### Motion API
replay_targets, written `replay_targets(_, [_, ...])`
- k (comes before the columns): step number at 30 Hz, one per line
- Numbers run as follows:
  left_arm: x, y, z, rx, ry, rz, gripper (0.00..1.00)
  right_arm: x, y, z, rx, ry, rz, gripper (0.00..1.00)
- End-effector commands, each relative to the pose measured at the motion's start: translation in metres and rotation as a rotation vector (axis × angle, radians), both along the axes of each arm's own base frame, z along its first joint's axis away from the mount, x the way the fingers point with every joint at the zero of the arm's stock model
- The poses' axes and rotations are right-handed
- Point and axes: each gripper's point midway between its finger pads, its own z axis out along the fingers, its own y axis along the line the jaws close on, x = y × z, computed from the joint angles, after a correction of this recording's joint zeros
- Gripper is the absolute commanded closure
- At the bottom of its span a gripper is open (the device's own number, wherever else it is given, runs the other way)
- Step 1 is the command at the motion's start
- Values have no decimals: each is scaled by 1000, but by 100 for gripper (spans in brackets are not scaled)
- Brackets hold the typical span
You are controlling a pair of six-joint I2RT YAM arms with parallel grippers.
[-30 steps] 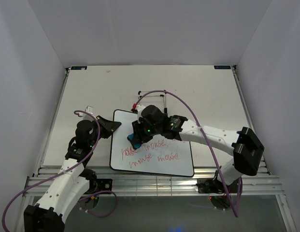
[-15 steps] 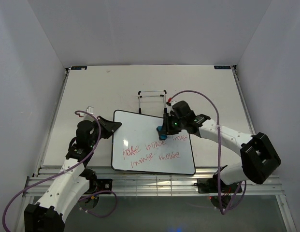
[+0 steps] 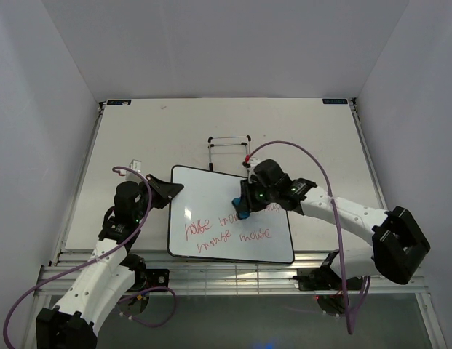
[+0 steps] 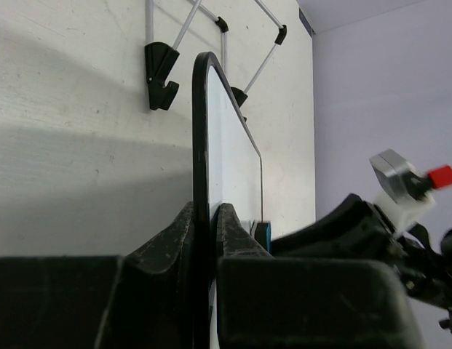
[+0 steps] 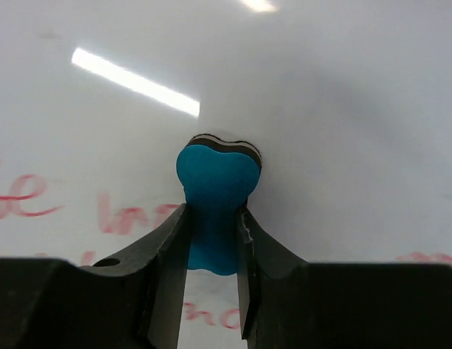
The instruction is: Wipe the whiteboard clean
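The left gripper (image 4: 209, 222) is clamped on the 9 o'clock rim of the large glossy white rectangular whiteboard (image 3: 207, 190). The board lies mid-table, long axis 9 to 3. The right gripper (image 5: 213, 212) pinches a small blue bone-shaped eraser (image 5: 217, 174) on the board. Red handwritten words (image 3: 226, 231) lie mostly toward its 7 o'clock. The silver metal-rod stand (image 3: 229, 149) at 12 is no obstacle.

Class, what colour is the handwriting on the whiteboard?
Red handwriting on the whiteboard; clearest in the top external view.

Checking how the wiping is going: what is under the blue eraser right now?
The eraser, pinched in the right gripper, rests against the glossy whiteboard, with red words just beside it. Any ink directly beneath the eraser is covered.
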Motion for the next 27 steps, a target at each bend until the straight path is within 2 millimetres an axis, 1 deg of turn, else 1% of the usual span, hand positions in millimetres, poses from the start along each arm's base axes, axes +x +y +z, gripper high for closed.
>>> replay_targets(1, [-9,-6,-9,105,-17,-92,100,-58,89,52,204,14,265,92])
replay_targets(2, [-9,-6,-9,104,-15,-91,100,-73,107,52,200,17,306,92])
replay_targets(3, [-9,-6,-8,103,-18,-89,100,-76,127,76,245,-15,330,92])
replay_targets(4, [-9,-6,-7,101,-18,-90,100,-81,139,74,235,-3,341,92])
replay_targets(5, [-9,-6,-7,100,-21,-86,100,-93,151,78,232,-9,366,92])
replay_targets(6, [-9,-5,-8,101,-16,-87,100,-99,160,83,239,-6,384,92])
replay_targets(7, [-9,-5,-7,102,-20,-84,100,-103,174,99,268,-19,404,92])
replay_targets(8, [-9,-5,-8,104,-17,-84,100,-109,180,90,237,3,417,92])
replay_targets(9, [-10,-5,-7,103,-19,-84,100,-119,186,91,230,2,439,92])
replay_targets(10, [-10,-5,-7,102,-19,-82,100,-120,189,92,223,-3,443,92])
replay_targets(11, [-10,-5,-8,103,-16,-82,100,-120,187,84,193,5,433,92])
replay_targets(13, [-10,-5,-8,103,-18,-82,100,-112,175,70,137,-9,382,92])
replay_targets(15, [-11,-4,-8,104,-20,-81,100,-98,145,48,56,-13,306,92])
replay_targets(16, [-11,-4,-9,105,-17,-80,100,-92,130,49,49,-19,272,92])
replay_targets(17, [-11,-4,-8,108,-20,-81,100,-76,98,22,-32,-5,181,92])
replay_targets(18, [-11,-4,-9,108,-20,-81,100,-69,78,11,-65,4,135,92])
replay_targets(19, [-12,-4,-10,108,-17,-81,100,-64,56,12,-75,7,91,92])
replay_targets(20, [-12,-4,-10,108,-16,-84,100,-54,18,-13,-139,45,7,92])
replay_targets(22, [-13,-4,-11,106,-15,-85,100,-51,-21,-27,-185,72,-59,92])
replay_targets(23, [-13,-4,-10,107,-17,-85,100,-40,-40,-22,-169,60,-126,92])
replay_targets(24, [-13,-4,-10,107,-17,-85,100,-45,-60,-36,-202,85,-143,92])
replay_targets(25, [-14,-4,-10,107,-19,-86,100,-46,-72,-33,-198,80,-164,92])
replay_targets(26, [-14,-4,-10,105,-19,-83,100,-42,-85,-37,-205,87,-205,92])
replay_targets(27, [-14,-4,-11,104,-16,-84,100,-46,-94,-43,-215,102,-214,92])
